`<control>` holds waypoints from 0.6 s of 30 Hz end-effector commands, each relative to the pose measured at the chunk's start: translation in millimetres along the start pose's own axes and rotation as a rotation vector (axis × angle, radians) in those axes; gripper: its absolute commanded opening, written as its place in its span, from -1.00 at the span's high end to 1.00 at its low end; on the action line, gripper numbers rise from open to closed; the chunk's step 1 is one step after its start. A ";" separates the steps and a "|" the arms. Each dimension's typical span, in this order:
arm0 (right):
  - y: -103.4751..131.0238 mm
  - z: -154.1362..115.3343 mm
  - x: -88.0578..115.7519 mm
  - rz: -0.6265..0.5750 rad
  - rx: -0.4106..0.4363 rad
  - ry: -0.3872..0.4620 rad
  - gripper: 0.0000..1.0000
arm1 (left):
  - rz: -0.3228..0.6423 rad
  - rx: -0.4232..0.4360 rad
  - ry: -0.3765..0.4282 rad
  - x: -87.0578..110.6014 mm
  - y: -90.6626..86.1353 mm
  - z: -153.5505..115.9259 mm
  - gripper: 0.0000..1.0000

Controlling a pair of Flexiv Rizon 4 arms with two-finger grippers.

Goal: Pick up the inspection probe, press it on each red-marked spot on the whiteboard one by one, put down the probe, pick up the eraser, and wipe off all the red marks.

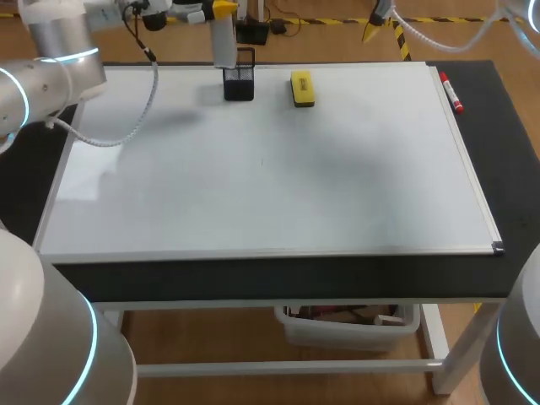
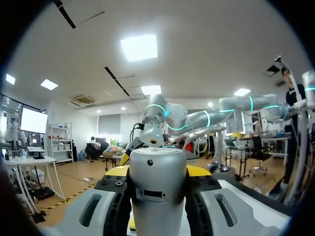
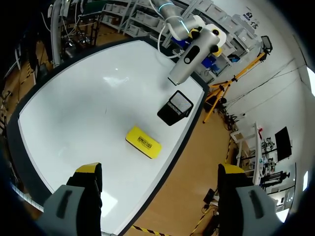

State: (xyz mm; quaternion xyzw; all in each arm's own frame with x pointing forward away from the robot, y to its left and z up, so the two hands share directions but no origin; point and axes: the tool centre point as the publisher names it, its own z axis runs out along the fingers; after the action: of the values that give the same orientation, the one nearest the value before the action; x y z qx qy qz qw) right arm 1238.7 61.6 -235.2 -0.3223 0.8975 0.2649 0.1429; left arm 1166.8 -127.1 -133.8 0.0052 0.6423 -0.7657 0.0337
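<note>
Whiteboard (image 1: 253,186) bears yellow eraser (image 1: 302,88), label unreadable; left gripper (image 2: 157,170) clamps probe (image 1: 223,44)

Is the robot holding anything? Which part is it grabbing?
Yes. The left gripper is shut on the silver probe, near its upper end. The right gripper is open and empty.

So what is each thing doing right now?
inspection probe: upright, held above the mesh holder.
left end effector: shut on the inspection probe.
right end effector: open, empty.
eraser: flat on the whiteboard, untouched.
mesh holder: standing upright.
whiteboard: no red marks showing.
marker: lying by the whiteboard's edge.
</note>
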 end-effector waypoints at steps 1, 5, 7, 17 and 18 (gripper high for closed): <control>3.6 -3.4 1.2 -0.001 0.010 0.004 -1.00 | -0.001 0.017 0.040 -15.3 6.7 7.6 1.00; 3.6 -3.4 1.2 -0.001 0.010 0.004 -1.00 | 0.005 0.021 0.034 -22.5 7.8 11.3 1.00; 3.6 -3.4 1.2 -0.001 0.010 0.004 -1.00 | 0.010 0.014 0.023 -25.5 8.9 13.5 1.00; 3.6 -3.4 1.2 -0.001 0.010 0.004 -1.00 | -0.003 0.021 0.016 -42.0 18.8 22.3 1.00; 3.6 -3.4 1.2 -0.001 0.010 0.004 -1.00 | -0.006 0.018 0.013 -43.0 20.5 23.2 1.00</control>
State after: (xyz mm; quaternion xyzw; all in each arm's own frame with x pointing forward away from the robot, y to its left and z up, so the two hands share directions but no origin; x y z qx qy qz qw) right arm 1237.8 61.5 -234.5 -0.3221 0.8979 0.2637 0.1432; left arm 1201.1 -148.5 -144.3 -0.0060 0.6375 -0.7693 0.0419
